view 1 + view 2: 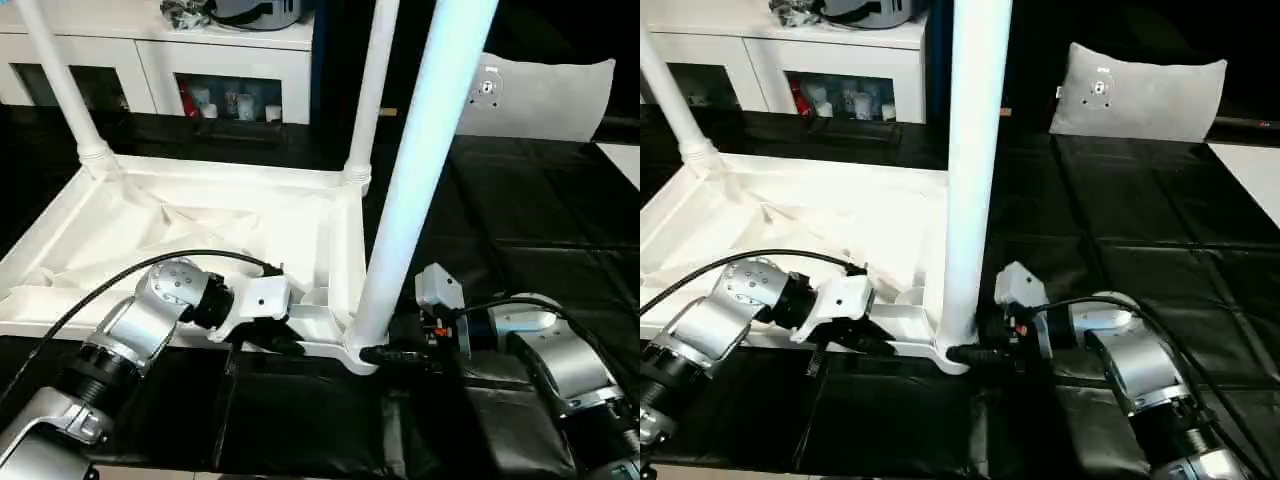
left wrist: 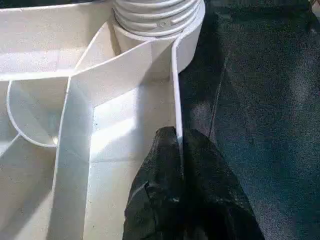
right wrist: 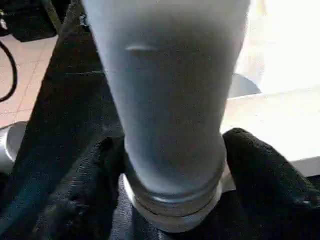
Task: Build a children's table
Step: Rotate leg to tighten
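Observation:
The children's table lies upside down on the black cover, with its white tabletop's rim (image 1: 200,170) facing up. Three white legs stand in corner sockets: far left (image 1: 60,80), far right (image 1: 370,90) and near right (image 1: 420,160). My left gripper (image 1: 285,342) is shut on the thin front rim wall (image 2: 176,90), just left of the near-right socket. My right gripper (image 1: 378,355) reaches in from the right. Its black fingers (image 3: 85,200) clasp both sides of the near-right leg's base (image 3: 170,100), just above the threaded collar.
A grey-white pillow-like bag (image 1: 545,95) lies at the back right. A white cabinet (image 1: 230,60) with glass doors stands behind the table. A white board edge (image 1: 625,160) shows at the far right. Black cover (image 1: 520,220) stretches to the right of the tabletop.

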You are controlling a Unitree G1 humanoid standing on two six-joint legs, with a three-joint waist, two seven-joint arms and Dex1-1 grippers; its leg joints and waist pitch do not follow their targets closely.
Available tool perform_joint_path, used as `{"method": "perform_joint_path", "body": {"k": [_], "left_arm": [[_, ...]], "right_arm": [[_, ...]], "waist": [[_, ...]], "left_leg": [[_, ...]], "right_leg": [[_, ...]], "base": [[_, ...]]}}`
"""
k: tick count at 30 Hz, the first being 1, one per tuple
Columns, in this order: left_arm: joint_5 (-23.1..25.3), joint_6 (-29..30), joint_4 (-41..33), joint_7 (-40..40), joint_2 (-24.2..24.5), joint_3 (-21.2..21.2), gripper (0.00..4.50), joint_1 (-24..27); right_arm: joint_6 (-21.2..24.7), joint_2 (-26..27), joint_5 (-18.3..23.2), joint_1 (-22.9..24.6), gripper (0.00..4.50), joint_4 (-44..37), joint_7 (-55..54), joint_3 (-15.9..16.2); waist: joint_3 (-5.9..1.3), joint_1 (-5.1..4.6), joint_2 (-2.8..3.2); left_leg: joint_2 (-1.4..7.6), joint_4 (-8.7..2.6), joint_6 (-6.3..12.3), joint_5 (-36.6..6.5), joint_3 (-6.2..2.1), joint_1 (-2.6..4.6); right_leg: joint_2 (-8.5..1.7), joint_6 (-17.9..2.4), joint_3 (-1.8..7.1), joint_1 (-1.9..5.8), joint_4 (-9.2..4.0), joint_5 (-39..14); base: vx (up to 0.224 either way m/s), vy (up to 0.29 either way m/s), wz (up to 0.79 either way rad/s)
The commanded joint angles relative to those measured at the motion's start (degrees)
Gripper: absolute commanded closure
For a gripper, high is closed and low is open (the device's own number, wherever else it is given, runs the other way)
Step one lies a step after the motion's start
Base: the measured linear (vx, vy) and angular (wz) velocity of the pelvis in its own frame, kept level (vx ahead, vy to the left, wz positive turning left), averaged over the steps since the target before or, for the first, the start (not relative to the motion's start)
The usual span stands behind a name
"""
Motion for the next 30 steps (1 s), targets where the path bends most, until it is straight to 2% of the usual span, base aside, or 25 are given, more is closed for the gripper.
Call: {"method": "perform_joint_path", "body": {"k": [1, 9, 10, 11, 13, 15, 16, 17, 18, 19, 20, 21, 22, 24, 25, 27, 29, 30], "left_arm": [[0.55, -1.69, -0.43, -3.05, -0.48, -2.5, 4.5, -1.13], [-0.11, -0.9, -0.3, -2.61, -0.86, -1.77, 4.5, -1.04], [-0.81, 0.58, -1.05, -1.34, -1.55, -1.02, 4.5, -0.73], [-1.29, 2.3, -1.87, 0.18, -2.32, -0.33, 4.5, -0.51], [-1.33, 6.43, -3.24, 3.39, -3.59, 0.58, 4.5, -0.41], [-1.55, 10.43, -4.34, 6.17, -4.96, 1.43, 4.5, -0.39], [-2.35, 12.67, -5.02, 7.81, -6.27, 2.18, 4.5, -0.34], [-2.7, 15.42, -5.79, 10.13, -7.89, 2.83, 4.5, -0.3], [-2.82, 16.58, -6.13, 11.08, -8.57, 3.1, 4.5, -0.3], [-2.72, 18.12, -6.42, 12.65, -9.6, 3.41, 4.5, -0.36], [-2.06, 21.13, -6.73, 16.17, -11.76, 3.93, 4.5, -0.58], [-1.46, 22.8, -6.76, 18.57, -13.27, 4.3, 4.5, -0.85], [-1.07, 23.79, -6.62, 20.42, -14.44, 4.67, 4.5, -1.13], [-0.33, 27.12, -5.91, 27.76, -18.75, 6.74, 4.5, -2.11], [0.07, 29.08, -5.43, 32.13, -21.04, 8.08, 4.5, -2.78], [0.61, 29.22, -4.46, 35.67, -22.72, 9.15, 4.5, -3.49], [1.15, 29.43, -4.07, 38.41, -24.19, 9.81, 4.5, -3.96], [1.43, 29.59, -4.19, 38.97, -24.51, 9.92, 4.5, -4.05]], "right_arm": [[0.07, -0.35, -0.36, -1.03, 1.66, 0.17, 0.22, -0.07], [2.07, 0.35, 1.42, 0.61, 1.78, -1.71, -0.49, -0.2], [3.28, 1.13, 2.22, 1.32, 1.79, -2.68, -1.67, -0.68], [5.66, 2.02, 3.29, 2.01, 1.79, -3.86, -3.1, -1.15], [7.82, 4.34, 3.62, 2.8, 1.81, -4.66, -7.43, -2.1], [10.06, 6.25, 3.1, 3.21, 1.83, -5.01, -11.57, -2.58], [10.6, 7.75, 2.05, 3.34, 1.84, -4.87, -14.66, -2.67], [11.82, 10.06, 1.49, 3.46, 1.84, -4.7, -18.52, -2.99], [12.42, 11.06, 1.29, 3.5, 1.84, -4.7, -20.15, -3.15], [13.13, 12.52, 0.92, 3.44, 1.85, -4.47, -22.48, -3.4], [14.45, 15.55, 0.05, 3.16, 1.85, -3.72, -27.24, -3.92], [15.39, 17.72, -0.37, 2.94, 1.85, -3.36, -30.34, -4.38], [16.1, 19.37, -0.44, 2.74, 1.85, -3.02, -32.63, -4.91], [16.53, 23.71, -1.65, 1.64, 1.85, -1.36, -40.18, -6.36], [16.62, 25.61, -2.73, 0.93, 1.85, -0.43, -44.31, -6.91], [17.23, 27.05, -3.73, 0.2, 1.85, 0.88, -47.68, -7.39], [15.53, 28.01, -5.7, -0.41, 1.85, 1.86, -50.04, -7.01], [14.8, 28.49, -5.36, -0.41, 1.85, 1.92, -49.49, -7.15]], "waist": [[-3.78, -0.2, -0.11], [-3.82, -0.14, -0.3], [-3.81, -0.13, -0.22], [-3.79, -0.12, -0.5], [-3.67, -0.14, -0.32], [-3.4, -0.44, -0.37], [-3.16, -0.87, -0.37], [-3.14, -0.88, -0.07], [-3.15, -1.04, -0.13], [-3.1, -1.46, -0.2], [-3.15, -1.61, -0.1], [-3.13, -2.33, -0.19], [-3.33, -2.65, -0.25], [-3.4, -3.07, -0.06], [-3.45, -3.29, -0.34], [-3.5, -3.38, -0.22], [-3.75, -3.39, -0.09], [-3.72, -3.48, -0.25]], "left_leg": [[3.29, -3.71, 2.98, -8.69, -0.81, 0.93], [3.28, -3.68, 3.12, -8.23, -0.78, 0.94], [3.3, -3.69, 3.15, -8.12, -0.76, 0.94], [3.29, -3.69, 3.14, -8.05, -0.74, 0.85], [3.32, -3.78, 3.09, -8.1, -0.79, 0.99], [3.2, -3.97, 1.99, -10.04, -0.83, 1.01], [3.13, -4.06, 0.61, -12.15, -0.95, 1.1], [3.03, -4.04, 0.28, -12.58, -0.98, 1.15], [3.07, -4.03, -0.08, -12.93, -0.95, 1.2], [2.95, -4.26, -0.61, -13.16, -1.2, 0.9], [2.93, -4.31, -0.75, -13.11, -1.29, 0.82], [2.99, -4.35, -1.06, -13.22, -1.29, 0.9], [2.78, -4.12, -0.8, -12.83, -1.3, 0.82], [2.78, -3.97, -0.64, -12.06, -1.2, 0.84], [2.75, -3.93, -0.58, -11.57, -1.09, 0.79], [2.55, -3.8, -0.16, -10.3, -1.13, 0.61], [2.64, -3.71, 0.78, -8.49, -1.07, 0.45], [2.59, -3.71, 1.05, -8.31, -1.03, 0.45]], "right_leg": [[-4.73, -14.28, 2.75, 2.36, -4.14, -5.5], [-4.7, -14.24, 2.76, 2.4, -4.12, -5.33], [-4.69, -14.33, 2.75, 2.37, -4.08, -5.3], [-4.69, -14.25, 2.73, 2.41, -4.06, -5.44], [-4.68, -14.16, 2.75, 2.2, -4.12, -5.92], [-4.68, -13.66, 2.72, 2.07, -4.44, -9.96], [-4.81, -12.64, 2.78, 1.9, -4.87, -14.92], [-4.87, -12.24, 2.81, 1.83, -5.08, -16.31], [-4.85, -11.94, 2.89, 1.72, -5.18, -17.1], [-4.78, -11.22, 2.78, 1.92, -5.21, -18.23], [-4.78, -10.96, 2.76, 1.99, -5.2, -18.22], [-4.6, -11.14, 2.83, 1.69, -5.15, -17.14], [-4.69, -11.04, 2.82, 1.92, -5.29, -16.55], [-4.58, -11.73, 2.92, 1.74, -5.12, -14.64], [-4.5, -11.95, 2.95, 1.73, -5.13, -13.88], [-4.48, -12.15, 2.89, 1.99, -5.15, -12.6], [-4.37, -12.24, 2.92, 2.24, -4.88, -8.47], [-4.32, -12.35, 2.9, 2.2, -4.89, -7.67]], "base": [[0.0, 0.0, 0.0], [0.0, 0.0, 0.0], [0.0, 0.0, 0.0], [0.0, 0.0, 0.0], [0.0, 0.0, 0.0], [0.0, 0.0, 0.0], [0.0, 0.0, 0.0], [0.0, 0.0, 0.0], [0.0, 0.0, 0.0], [0.0, 0.0, 0.0], [0.0, 0.0, 0.0], [0.0, 0.0, 0.0], [0.0, 0.0, 0.0], [0.0, 0.0, 0.0], [0.0, 0.0, 0.0], [0.0, 0.0, 0.0], [0.0, 0.0, 0.0], [0.0, 0.0, 0.0]]}}
